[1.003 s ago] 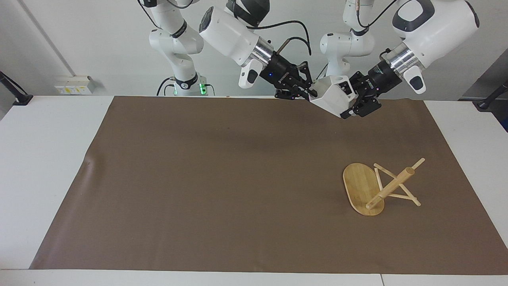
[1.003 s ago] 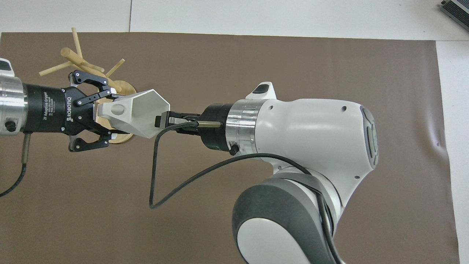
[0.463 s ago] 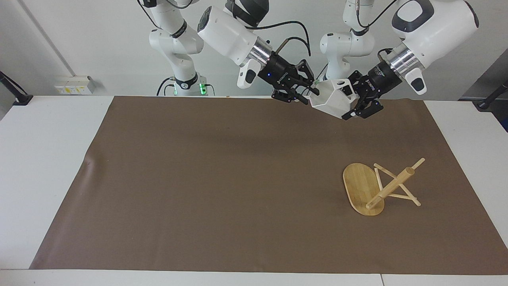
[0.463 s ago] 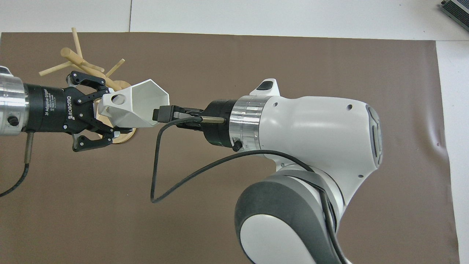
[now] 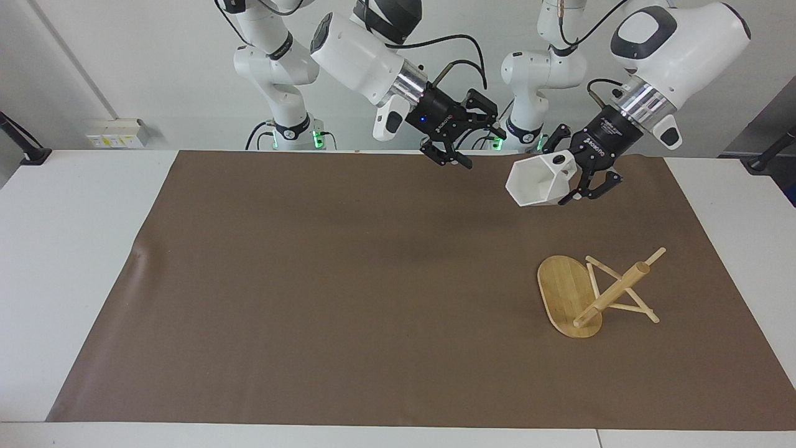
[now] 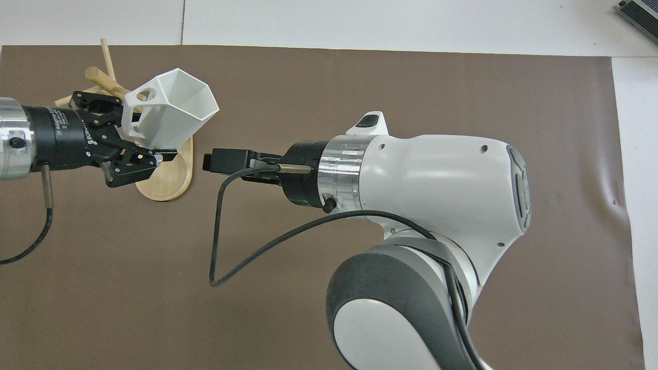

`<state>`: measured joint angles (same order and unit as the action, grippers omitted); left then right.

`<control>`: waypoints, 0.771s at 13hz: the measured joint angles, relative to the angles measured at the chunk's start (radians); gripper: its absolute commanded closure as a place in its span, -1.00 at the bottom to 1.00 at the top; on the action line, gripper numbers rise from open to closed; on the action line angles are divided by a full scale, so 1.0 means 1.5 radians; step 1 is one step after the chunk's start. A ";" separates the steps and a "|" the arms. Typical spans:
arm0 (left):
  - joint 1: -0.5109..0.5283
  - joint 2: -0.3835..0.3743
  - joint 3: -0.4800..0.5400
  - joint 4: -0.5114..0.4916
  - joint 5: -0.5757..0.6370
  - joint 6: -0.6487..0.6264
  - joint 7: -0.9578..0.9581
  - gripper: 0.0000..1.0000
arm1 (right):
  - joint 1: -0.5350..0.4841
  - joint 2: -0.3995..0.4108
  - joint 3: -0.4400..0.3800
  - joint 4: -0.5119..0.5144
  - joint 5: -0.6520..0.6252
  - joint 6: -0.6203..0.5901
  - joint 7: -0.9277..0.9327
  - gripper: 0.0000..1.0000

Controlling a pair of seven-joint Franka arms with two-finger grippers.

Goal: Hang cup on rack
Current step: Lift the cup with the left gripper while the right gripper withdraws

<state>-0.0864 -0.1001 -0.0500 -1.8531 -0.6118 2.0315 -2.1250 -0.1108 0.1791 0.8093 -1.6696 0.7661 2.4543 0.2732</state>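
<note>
The white faceted cup (image 5: 536, 182) (image 6: 172, 110) hangs in the air, tilted, with its mouth turned toward the right arm. My left gripper (image 5: 571, 173) (image 6: 140, 134) is shut on the cup's handle side, over the mat near the rack. The bamboo rack (image 5: 591, 292) (image 6: 167, 177) stands on the mat toward the left arm's end. In the overhead view the cup and my left gripper cover part of it. My right gripper (image 5: 477, 144) (image 6: 212, 160) is open and empty.
A brown mat (image 5: 348, 280) covers most of the white table (image 5: 68, 249). The right arm's big white body (image 6: 437, 205) fills the middle of the overhead view, with a loose black cable (image 6: 221, 246) hanging below it.
My right gripper let go of the cup's rim and opened. My left gripper swung the cup down and away from it, toward the rack.
</note>
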 measured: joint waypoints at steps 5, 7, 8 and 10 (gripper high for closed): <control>0.000 0.055 0.000 0.004 0.073 0.056 -0.176 1.00 | -0.007 0.000 -0.008 -0.001 0.000 -0.001 0.000 -1.00; -0.005 0.088 -0.003 0.021 0.099 0.064 -0.233 1.00 | -0.008 0.000 -0.018 -0.001 -0.019 -0.007 0.000 -1.00; -0.010 0.105 -0.003 0.031 0.112 0.072 -0.266 1.00 | -0.009 0.000 -0.032 -0.001 -0.048 -0.025 0.000 -1.00; -0.011 0.130 -0.005 0.045 0.126 0.088 -0.319 1.00 | -0.009 -0.002 -0.082 0.003 -0.131 -0.093 -0.003 -1.00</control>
<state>-0.1031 0.0950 -0.0577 -1.7861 -0.4223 2.1629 -2.6035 -0.1246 0.1760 0.6866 -1.6645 0.5695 2.3152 0.2691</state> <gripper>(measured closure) 0.330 0.000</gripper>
